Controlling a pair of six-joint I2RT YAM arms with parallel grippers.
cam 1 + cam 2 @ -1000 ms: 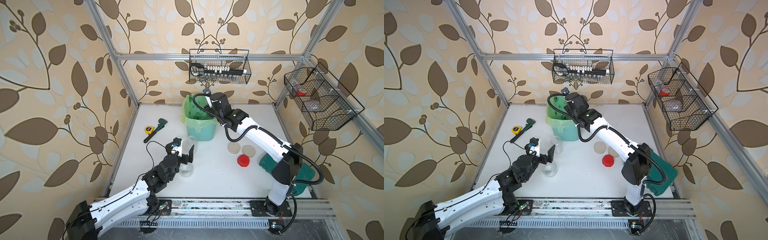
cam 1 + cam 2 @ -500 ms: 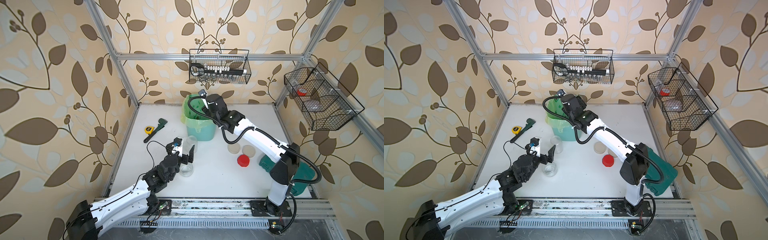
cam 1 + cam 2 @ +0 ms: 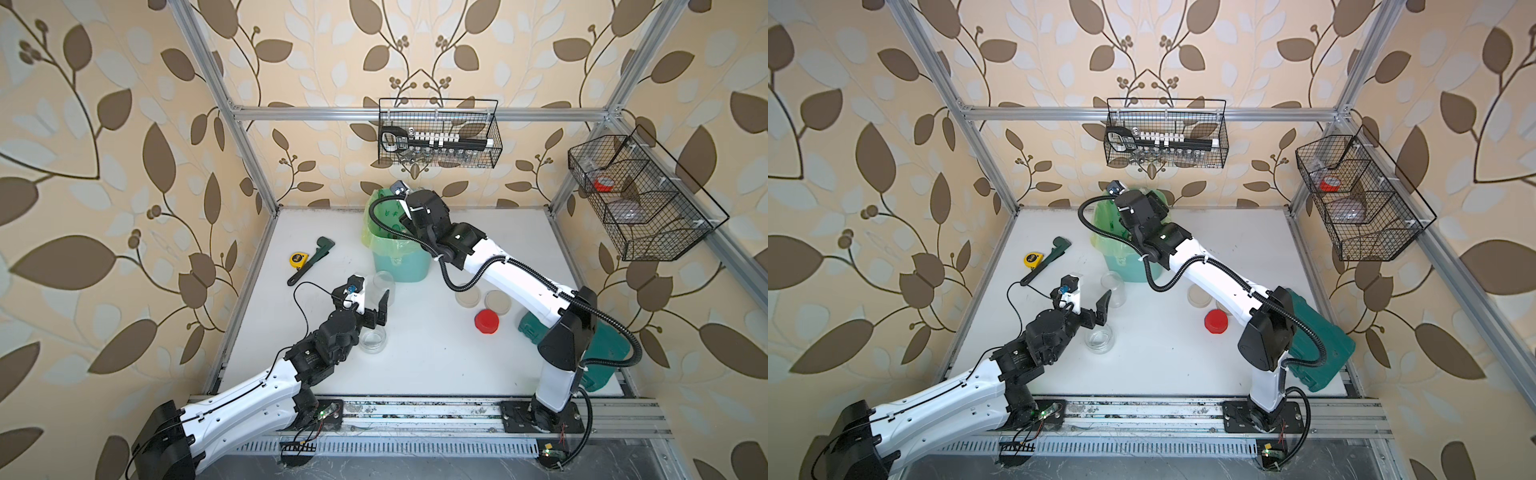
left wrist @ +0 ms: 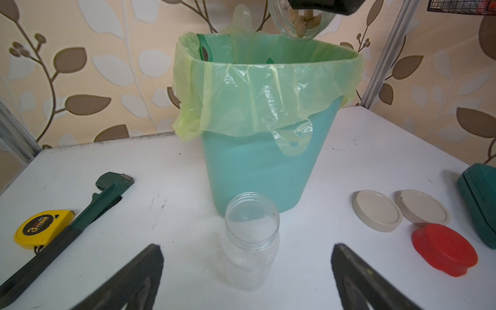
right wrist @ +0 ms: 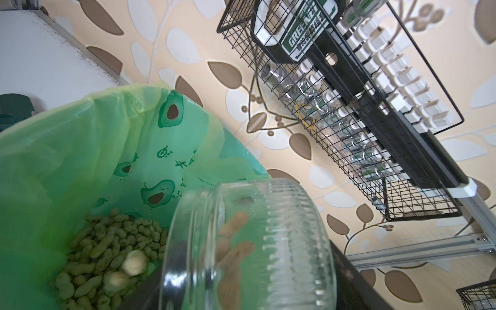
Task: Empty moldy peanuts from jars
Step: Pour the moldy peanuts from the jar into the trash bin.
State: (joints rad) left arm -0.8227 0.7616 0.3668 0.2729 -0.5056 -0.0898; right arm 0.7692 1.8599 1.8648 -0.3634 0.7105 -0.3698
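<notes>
left gripper (image 3: 371, 299): jaws spread wide, nothing held; hovers just in front of the tall jar, over the short jar.
tall jar (image 4: 251, 233): upright, lidless, empty, just before the bin.
short jar (image 3: 372, 338): upright, empty, near the table's front.
bin (image 4: 257, 166): green liner; peanuts (image 5: 107, 247) heaped at the bottom.
held jar (image 5: 268, 241): squat ribbed glass, tipped mouth-down over the bin, a few nuts inside, two dropping.
right gripper (image 4: 322, 6): clamped partway shut across that jar's body.
handling: glass likely rigid, slick, breakable; grip the ribbed wall. Nuts light, loose, pourable.
lids (image 4: 377, 210): off, right of the bin.
</notes>
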